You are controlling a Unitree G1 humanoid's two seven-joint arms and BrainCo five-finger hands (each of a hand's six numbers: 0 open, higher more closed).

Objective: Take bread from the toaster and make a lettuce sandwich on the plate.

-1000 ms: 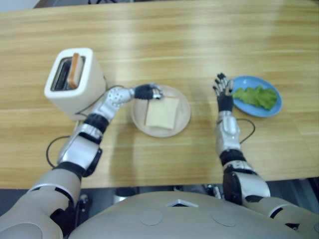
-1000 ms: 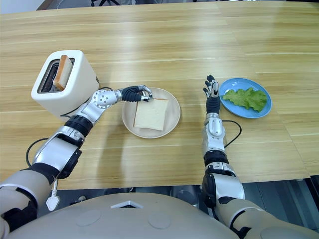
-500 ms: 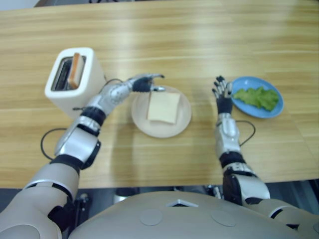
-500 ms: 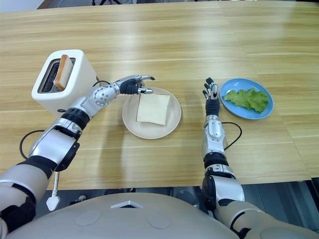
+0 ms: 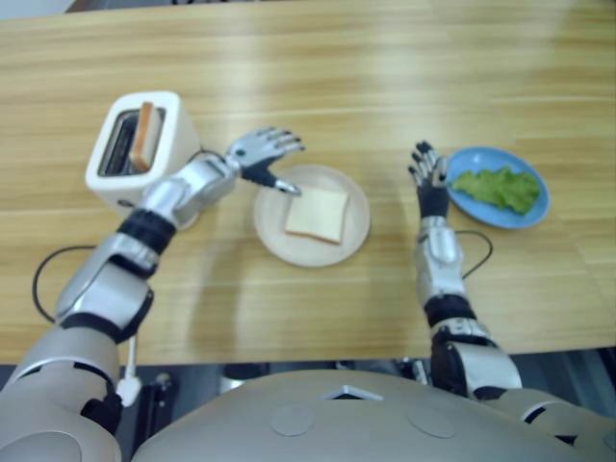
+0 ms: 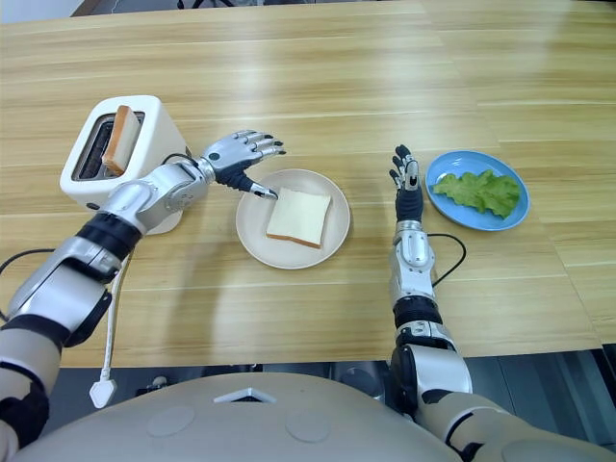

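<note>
Nearest, the plate [image 6: 252,241] sits on the bench [image 6: 289,308] with one bread slice [image 6: 298,217] lying flat on it, so the bottom layer looks done. A little farther and to the right, the right hand [image 6: 405,178] stands with its fingers straight, holding nothing, just left of the blue dish [image 6: 462,218]. The lettuce [image 6: 478,189] lies on that dish, untouched.

Farther on the left, the left hand [image 6: 241,154] hovers spread and empty at the plate's far-left rim, between the plate and the toaster [image 6: 159,135]. Its thumb points toward the slice's corner, and I cannot tell whether it touches. A second slice [image 6: 120,138] stands upright in the toaster's slot.

By my reading the task is about a third done. The lettuce has yet to go on the bread, and the second slice has yet to come out and close the sandwich. The right hand is well placed for the lettuce, the left for the toaster.
</note>
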